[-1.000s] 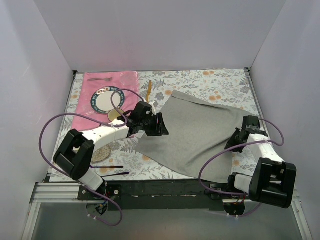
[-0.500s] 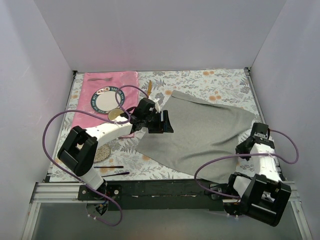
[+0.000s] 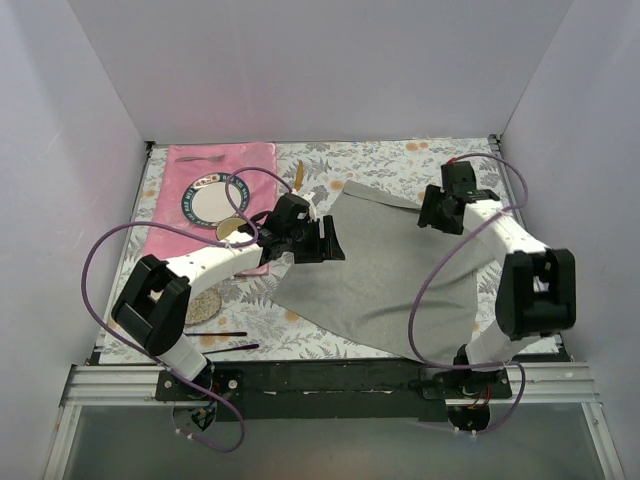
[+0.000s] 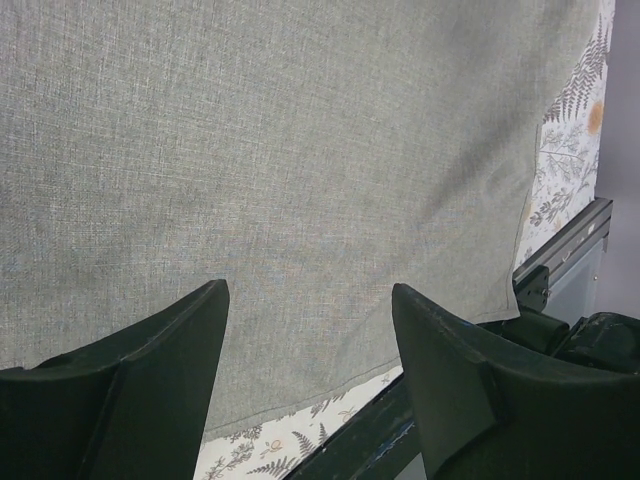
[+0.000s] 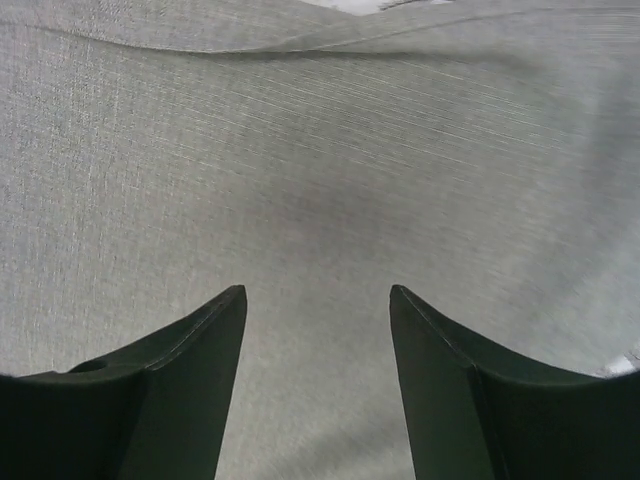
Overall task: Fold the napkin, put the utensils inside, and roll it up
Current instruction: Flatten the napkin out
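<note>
Left of the left claw (image 3: 334, 241) lies a pink placemat (image 3: 250, 160) bearing a round plate (image 3: 211, 200); just beyond the claw the slim orange-tan utensil (image 3: 298, 176) lies on the floral tablecloth (image 3: 400, 160), its length running near-to-far. The grey napkin (image 3: 385, 275) spreads flat beneath both claws, askew, one corner pointing far. Left claw and right claw (image 3: 430, 213) hang over it, fingers apart, gripping nothing.

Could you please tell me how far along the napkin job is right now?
Nothing looks finished: the napkin lies spread flat, only a narrow strip folded over along its far edge. In hand: the left gripper and right gripper hover open above it, holding nothing. Left: folding, fetching the orange utensil beyond its far corner, rolling.
</note>
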